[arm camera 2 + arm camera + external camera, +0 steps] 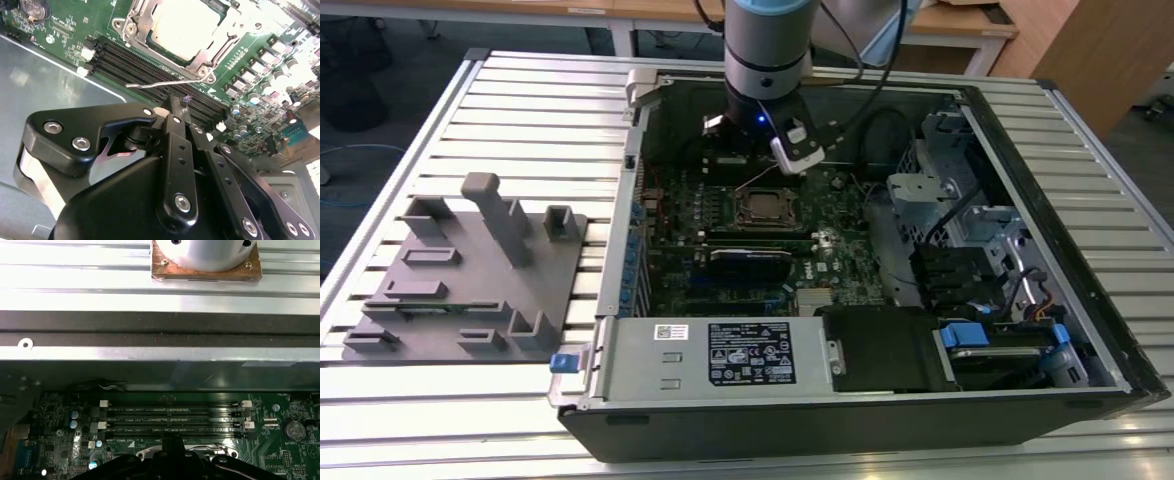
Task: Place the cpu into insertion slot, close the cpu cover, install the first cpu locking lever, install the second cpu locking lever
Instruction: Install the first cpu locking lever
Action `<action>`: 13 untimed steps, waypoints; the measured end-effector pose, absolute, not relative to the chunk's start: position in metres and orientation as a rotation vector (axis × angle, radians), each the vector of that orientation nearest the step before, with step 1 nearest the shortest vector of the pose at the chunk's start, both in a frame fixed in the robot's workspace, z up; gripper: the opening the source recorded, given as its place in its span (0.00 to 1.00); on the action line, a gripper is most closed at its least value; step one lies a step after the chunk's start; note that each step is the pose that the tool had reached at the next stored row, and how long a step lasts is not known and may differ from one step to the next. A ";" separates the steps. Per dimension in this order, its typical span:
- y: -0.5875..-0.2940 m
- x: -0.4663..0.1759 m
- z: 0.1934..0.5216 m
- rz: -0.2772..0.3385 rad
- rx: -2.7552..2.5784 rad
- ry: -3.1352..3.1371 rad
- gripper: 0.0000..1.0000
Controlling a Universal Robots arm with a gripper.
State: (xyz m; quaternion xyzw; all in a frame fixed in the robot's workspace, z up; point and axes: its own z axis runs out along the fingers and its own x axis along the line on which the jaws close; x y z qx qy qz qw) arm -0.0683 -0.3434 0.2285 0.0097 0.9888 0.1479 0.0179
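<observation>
The exterior view takes in the whole ribbed aluminium worktop (520, 110) with the open black case (854, 425) lying on it, a grey moulded fixture (467, 280) well apart at the exterior view's left, and the arm (771, 50) reaching down into the case's far half, above the green board (720, 225). There the slot (765, 208) is a small square with a silver rim, with long memory slots beside it. The second wrist view brings that spot close: the hand (179, 101), matt black links with bright screw heads, has its fingers drawn together into a narrow point with nothing seen between them. Just beyond it, the thin silver cover (145, 22) lies flat over the slot, and the cpu (182, 25) sits inside its window, its top dull and pale. A bent wire lever (155, 84) stands free above the long black memory slots (150, 70), just beside the fingertips; whether they touch it I cannot tell. The first wrist view adds the case's grey steel wall (160, 355) close behind the memory slots and a round coin cell (295, 430).
</observation>
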 end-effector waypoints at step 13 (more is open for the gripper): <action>-0.341 -0.068 0.227 0.435 0.074 3.070 0.10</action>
